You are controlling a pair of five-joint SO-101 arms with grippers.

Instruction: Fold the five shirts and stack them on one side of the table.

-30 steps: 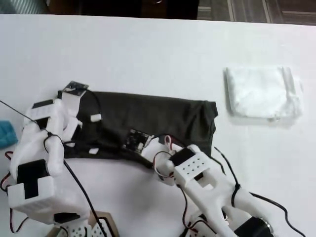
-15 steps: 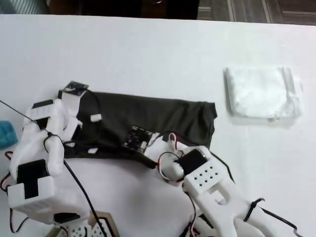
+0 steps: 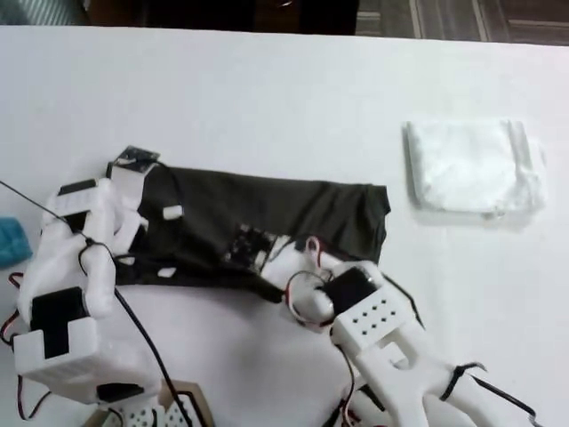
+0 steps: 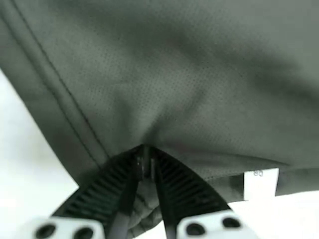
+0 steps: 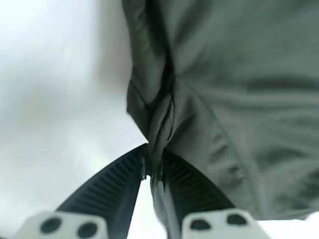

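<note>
Near middle of white tabletop (image 3: 267,89), dark green-grey fabric shirt (image 3: 293,213) lying stretched lengthwise; left hand (image 4: 144,167) pinching its cloth, right hand (image 5: 153,167) pinching bunched fold. White folded fabric shirt (image 3: 471,167) sitting near right edge.

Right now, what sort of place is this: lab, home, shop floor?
Probably a robot lab bench: plain white table, dark shirt pinched by the left gripper and right gripper, folded white shirt set aside.
</note>
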